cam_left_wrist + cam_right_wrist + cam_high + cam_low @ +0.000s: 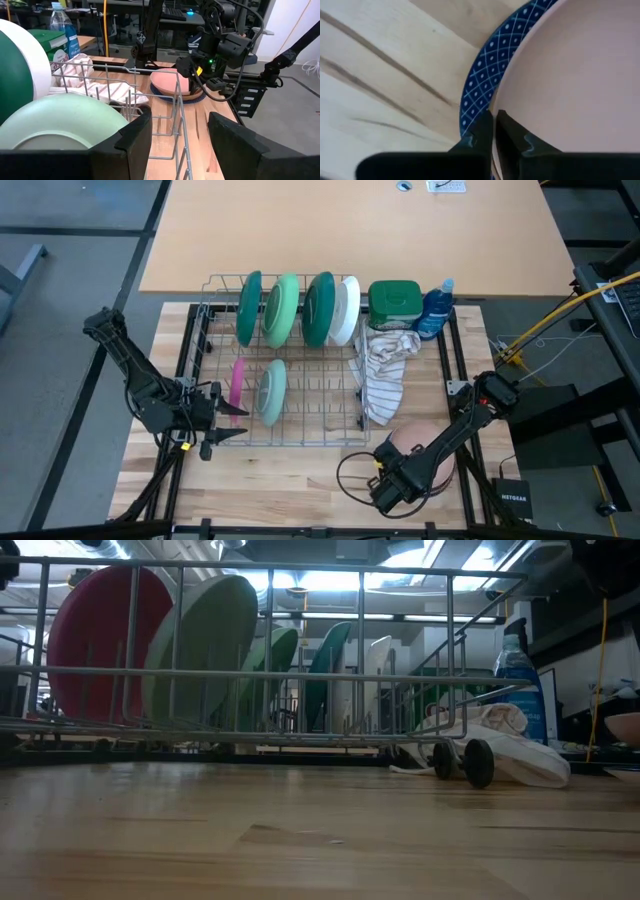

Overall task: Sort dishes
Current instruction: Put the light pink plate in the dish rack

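A pale pink plate is seen lying on top of a navy plate with a white lattice pattern, at about five o'clock on the wooden table, just outside the dish rack. In the right wrist view the rim of the pink plate is pinched between the fingers of the right gripper, which are drawn nearly together on it. From above, the right gripper is found at the stack's seven o'clock edge.

Inside the rack, four large plates are stood on edge along the far row: a dark green plate, a light green plate, a second dark green plate and a white plate. In the near row a small magenta plate and a pale teal plate are stood upright.

The left gripper is held at the rack's near left corner, about eight o'clock on the table, its fingers partly open with nothing between them.

At the rack's three o'clock side a striped cloth is draped; behind it a green lidded tub and a blue bottle are placed.
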### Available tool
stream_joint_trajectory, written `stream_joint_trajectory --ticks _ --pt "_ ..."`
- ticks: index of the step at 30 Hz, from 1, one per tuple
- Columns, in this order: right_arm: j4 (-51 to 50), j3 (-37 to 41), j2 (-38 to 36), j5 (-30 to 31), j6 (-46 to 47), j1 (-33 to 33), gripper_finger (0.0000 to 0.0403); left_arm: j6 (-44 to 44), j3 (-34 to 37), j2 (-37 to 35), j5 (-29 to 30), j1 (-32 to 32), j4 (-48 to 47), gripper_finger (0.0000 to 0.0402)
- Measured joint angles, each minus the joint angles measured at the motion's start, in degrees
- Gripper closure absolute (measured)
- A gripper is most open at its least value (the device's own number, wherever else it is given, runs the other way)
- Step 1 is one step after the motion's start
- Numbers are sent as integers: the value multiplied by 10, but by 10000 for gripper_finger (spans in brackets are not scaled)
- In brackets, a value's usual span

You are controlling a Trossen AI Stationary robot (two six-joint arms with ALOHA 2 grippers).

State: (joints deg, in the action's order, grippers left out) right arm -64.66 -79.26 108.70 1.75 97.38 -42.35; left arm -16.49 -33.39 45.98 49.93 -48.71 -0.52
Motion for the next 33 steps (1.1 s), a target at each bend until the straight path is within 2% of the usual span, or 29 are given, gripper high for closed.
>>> stream_joint_trajectory --ticks 3,8,13,24,30,33 --pt "-1 -9 0 -4 -1 0 380 0 0 0 0 0 0 218" --pt "-25 -40 0 -5 -17 0 395 0 0 0 0 0 0 218" --pt "-72 -95 0 -16 -22 0 389 0 0 0 0 0 0 218" --pt "-260 -307 -2 -33 -65 0 395 0 0 0 0 0 0 218" --pt "-256 -403 -19 28 -73 2 398 0 0 0 0 0 0 218" --pt "-252 -450 -18 82 -77 5 398 0 0 0 0 0 0 218"
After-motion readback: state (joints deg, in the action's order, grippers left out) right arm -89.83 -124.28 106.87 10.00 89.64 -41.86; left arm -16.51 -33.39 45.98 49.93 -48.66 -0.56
